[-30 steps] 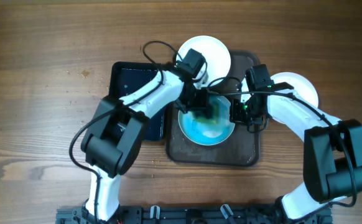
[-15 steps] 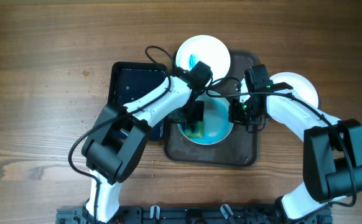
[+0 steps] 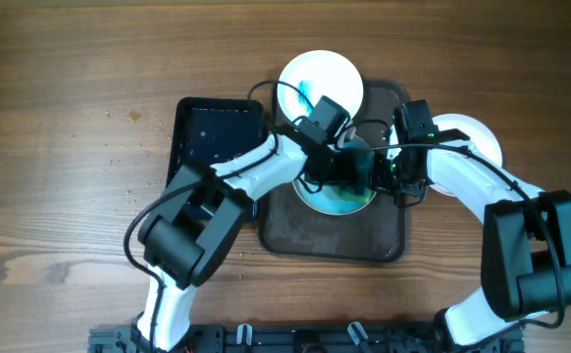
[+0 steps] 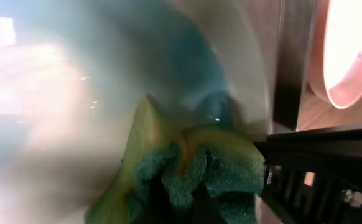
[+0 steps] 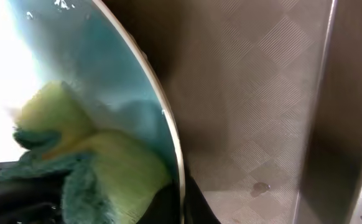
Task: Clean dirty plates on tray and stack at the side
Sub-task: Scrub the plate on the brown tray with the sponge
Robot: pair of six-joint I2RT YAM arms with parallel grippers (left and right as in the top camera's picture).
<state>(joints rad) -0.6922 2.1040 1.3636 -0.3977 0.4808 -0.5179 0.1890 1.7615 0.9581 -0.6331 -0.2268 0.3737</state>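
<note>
Left gripper [image 3: 337, 175] has swung across the plate [image 3: 339, 201] from its left part toward the right side, close to the right gripper [image 3: 389, 175]; the plate shows less bright blue than before. Left gripper is clamped on the sponge [image 4: 193, 174] (green and yellow, bunched), pressed against the plate's inner surface. Right gripper is closed on the plate's rim [image 5: 162, 118], with the plate tilted up off the brown tray [image 3: 335, 240]. Top plate [image 3: 320, 83], blue-smeared, sits at the tray's far edge. Clean plate [image 3: 472, 137] lies on the table [image 3: 60, 147] just right of the tray. Black tray [image 3: 217, 137] lies left.
</note>
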